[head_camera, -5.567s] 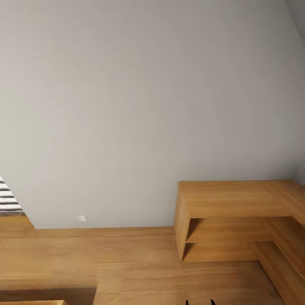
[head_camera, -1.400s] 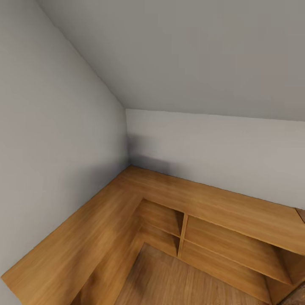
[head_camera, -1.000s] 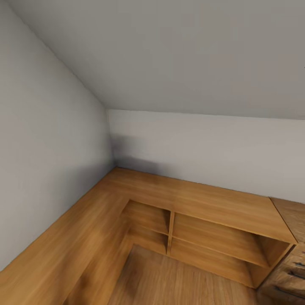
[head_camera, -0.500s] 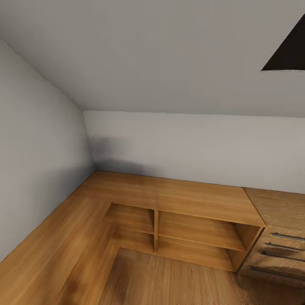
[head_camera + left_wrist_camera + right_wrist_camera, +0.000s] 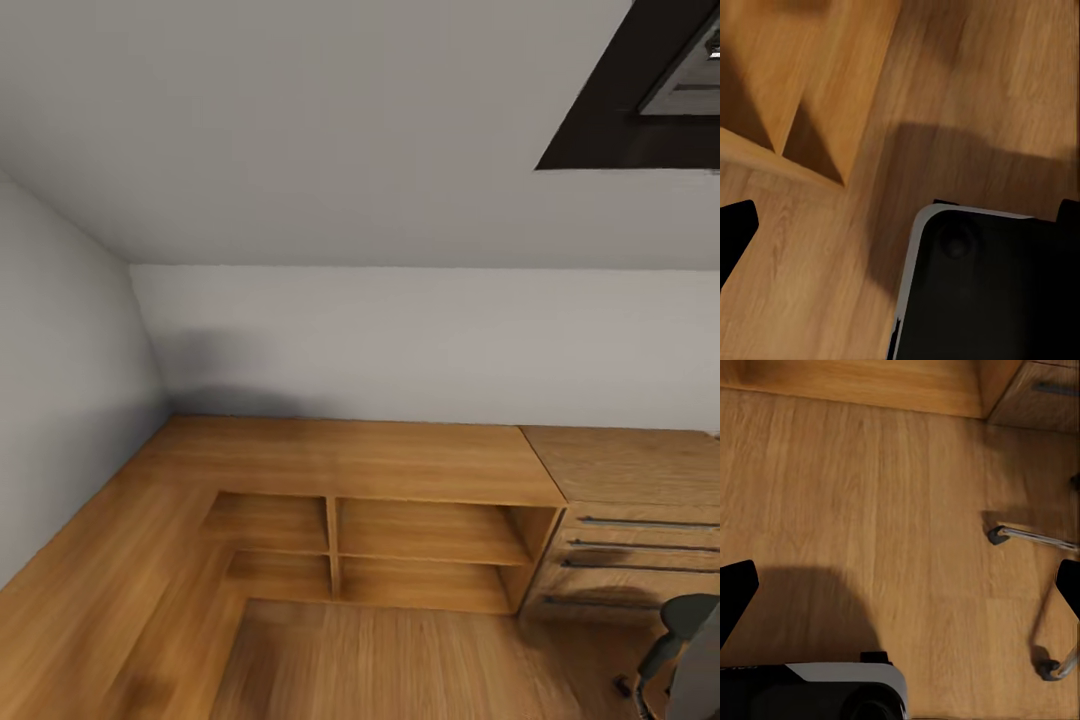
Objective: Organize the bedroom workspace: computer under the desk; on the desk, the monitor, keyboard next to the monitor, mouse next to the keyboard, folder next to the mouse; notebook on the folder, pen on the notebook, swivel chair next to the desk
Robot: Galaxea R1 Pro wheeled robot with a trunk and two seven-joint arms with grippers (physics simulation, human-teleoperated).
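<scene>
Your robot faces the light-wood corner shelves, drawer chest just right of them. From the swivel chair, only an armrest, part of the backrest and base spokes show, in front of the chest. Left gripper and right gripper stand wide apart, holding nothing. No desk item placed yet, by this evidence; everything remains ahead.

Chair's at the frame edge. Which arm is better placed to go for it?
Right, probably. The swivel chair sits at the head view's lower right, and the right wrist view has its wheeled base ahead of the open right hand. The left wrist view faces the light-wood shelves.
</scene>
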